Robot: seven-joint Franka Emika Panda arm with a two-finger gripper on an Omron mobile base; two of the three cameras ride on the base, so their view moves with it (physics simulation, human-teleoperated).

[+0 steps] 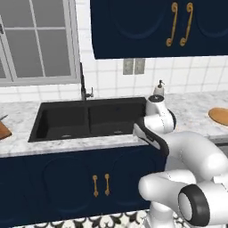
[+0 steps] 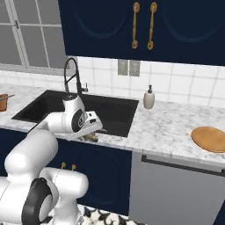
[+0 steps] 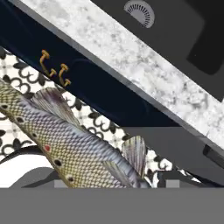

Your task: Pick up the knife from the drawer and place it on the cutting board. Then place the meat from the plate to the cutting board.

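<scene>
My gripper [image 2: 90,134] hangs over the counter's front edge, in front of the sink, shut on the meat [image 3: 65,144]. The meat is a scaly silver-brown fish with fins, and it lies slantwise close under the hand camera; a brown bit of the meat [image 2: 92,138] pokes out below the hand. The plate [image 1: 219,116], a round orange-brown dish, sits bare on the counter far to the right, seen again as the plate [image 2: 210,139]. A brown corner of the cutting board [image 1: 2,130] shows at the far left on the counter. A bit of the knife shows there too; the drawer is out of view.
A black double sink [image 1: 84,120] with a dark faucet [image 1: 83,84] is sunk into the marble counter [image 2: 162,127]. A soap dispenser [image 2: 149,97] stands to the right of it. Navy cabinet doors with gold handles [image 1: 101,185] lie below, a grey dishwasher front [image 2: 176,189] to the right.
</scene>
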